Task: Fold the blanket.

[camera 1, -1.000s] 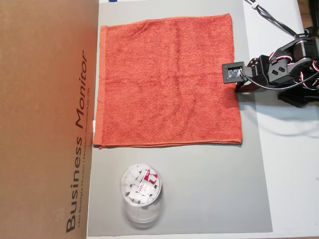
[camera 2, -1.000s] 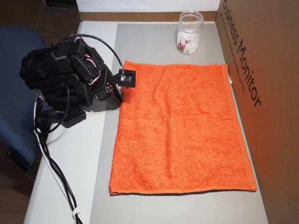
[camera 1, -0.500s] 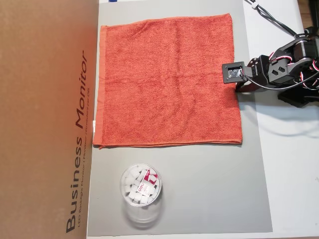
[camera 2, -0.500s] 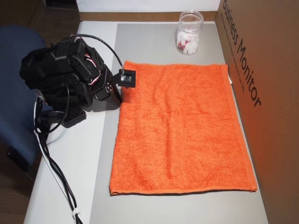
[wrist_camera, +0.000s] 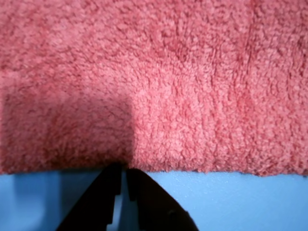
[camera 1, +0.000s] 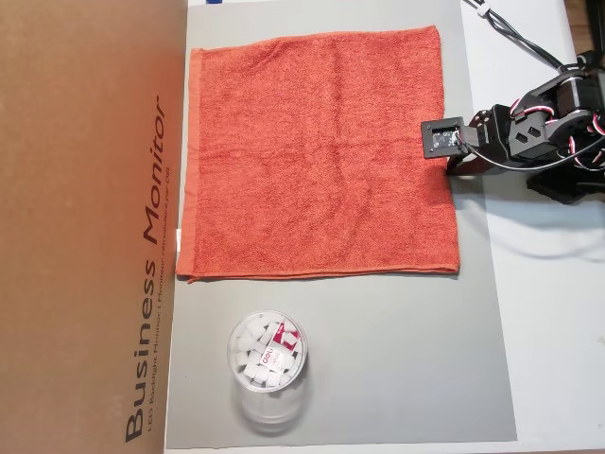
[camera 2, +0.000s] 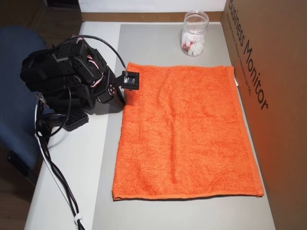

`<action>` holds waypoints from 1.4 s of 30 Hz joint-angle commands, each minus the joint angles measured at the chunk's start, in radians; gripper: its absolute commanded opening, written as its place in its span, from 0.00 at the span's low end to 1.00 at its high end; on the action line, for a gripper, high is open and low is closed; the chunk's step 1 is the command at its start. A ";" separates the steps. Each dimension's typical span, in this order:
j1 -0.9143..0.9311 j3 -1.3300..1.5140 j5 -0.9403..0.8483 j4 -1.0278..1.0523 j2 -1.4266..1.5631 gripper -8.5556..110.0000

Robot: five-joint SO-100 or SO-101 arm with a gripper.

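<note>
I see the blanket (camera 1: 317, 156) lying flat on the mat (camera 1: 397, 359). In that overhead view the box (camera 1: 85, 227) lies along its left edge, the arm (camera 1: 539, 137) at its right edge, and the jar (camera 1: 267, 364) stands below it, apart.

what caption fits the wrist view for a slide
Gripper fingertips nearly together at the edge of the flat orange-red blanket.

blanket (camera 1: 317, 151): orange-red, plain | mat (camera 1: 378, 359): grey | box (camera 1: 85, 227): brown, black lettering | tool (wrist_camera: 122, 185): black
</note>
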 commanded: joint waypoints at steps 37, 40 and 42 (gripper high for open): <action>0.012 -0.383 0.008 0.002 -0.351 0.07; 0.012 -0.440 0.008 0.002 -0.397 0.07; 0.012 -0.476 0.008 0.003 -0.428 0.07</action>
